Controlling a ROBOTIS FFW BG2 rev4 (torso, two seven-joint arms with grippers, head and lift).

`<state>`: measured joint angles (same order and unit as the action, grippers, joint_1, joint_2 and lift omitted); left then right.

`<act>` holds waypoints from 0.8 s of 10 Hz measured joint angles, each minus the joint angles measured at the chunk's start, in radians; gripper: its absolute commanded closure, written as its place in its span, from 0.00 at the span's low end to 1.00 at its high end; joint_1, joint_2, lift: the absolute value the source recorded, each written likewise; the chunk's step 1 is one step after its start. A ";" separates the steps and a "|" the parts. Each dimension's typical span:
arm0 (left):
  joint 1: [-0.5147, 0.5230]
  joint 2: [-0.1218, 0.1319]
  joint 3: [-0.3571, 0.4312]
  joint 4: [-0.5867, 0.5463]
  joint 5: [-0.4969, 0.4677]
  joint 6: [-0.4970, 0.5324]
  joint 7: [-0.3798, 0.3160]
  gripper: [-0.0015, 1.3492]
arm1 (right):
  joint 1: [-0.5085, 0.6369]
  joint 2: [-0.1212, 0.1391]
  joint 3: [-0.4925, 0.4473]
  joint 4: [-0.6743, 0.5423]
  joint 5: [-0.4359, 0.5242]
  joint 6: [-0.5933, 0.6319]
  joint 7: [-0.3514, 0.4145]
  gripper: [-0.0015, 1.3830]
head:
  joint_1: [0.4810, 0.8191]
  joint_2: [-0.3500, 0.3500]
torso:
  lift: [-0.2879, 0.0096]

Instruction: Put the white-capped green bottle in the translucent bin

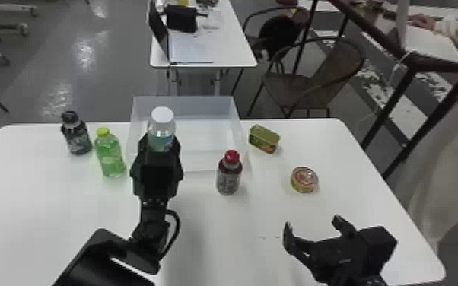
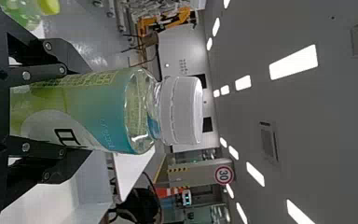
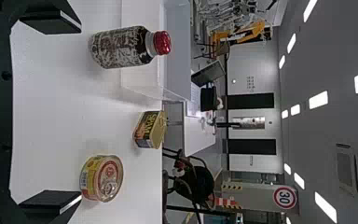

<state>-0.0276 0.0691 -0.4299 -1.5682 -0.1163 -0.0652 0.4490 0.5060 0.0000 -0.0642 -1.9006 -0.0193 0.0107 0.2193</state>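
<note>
Left arm (image 1: 102,262) nearest, reaching up from near edge; its pincer (image 2: 86,112) closed round body of white-capped green bottle (image 2: 107,112); bottle upright, raised, toward left side of translucent bin (image 1: 197,104); cannot tell whether past near wall. Right pincer (image 1: 312,221) spread, nothing between, over near right of surface (image 1: 49,213).

Handling, judged: looks full of liquid, so fairly heavy for size; clear plastic, likely smooth, slippery if wet; wall may give under hard squeeze; unlikely to break; best hold mid-body, below shoulder, leaving cap (image 2: 182,110) free.
</note>
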 measured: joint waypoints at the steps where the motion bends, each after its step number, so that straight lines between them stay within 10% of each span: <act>1: -0.031 0.000 -0.004 -0.043 -0.017 0.029 -0.117 0.64 | 0.000 0.000 0.001 0.000 0.001 0.000 0.000 0.04 | 0.63 0.27 | 0.74; 3: -0.155 -0.009 0.003 -0.016 -0.077 0.065 -0.376 0.64 | -0.025 0.000 0.006 0.016 0.008 0.004 0.011 0.04 | 0.63 0.21 | 0.74; 8: -0.428 -0.067 0.120 0.410 -0.382 -0.043 -0.700 0.64 | -0.074 0.000 0.016 0.064 0.015 0.011 0.034 0.04 | 0.63 0.22 | 0.74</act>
<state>-0.4556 0.0016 -0.3096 -1.1578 -0.4987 -0.1081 -0.2506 0.4324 0.0000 -0.0477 -1.8364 -0.0046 0.0213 0.2530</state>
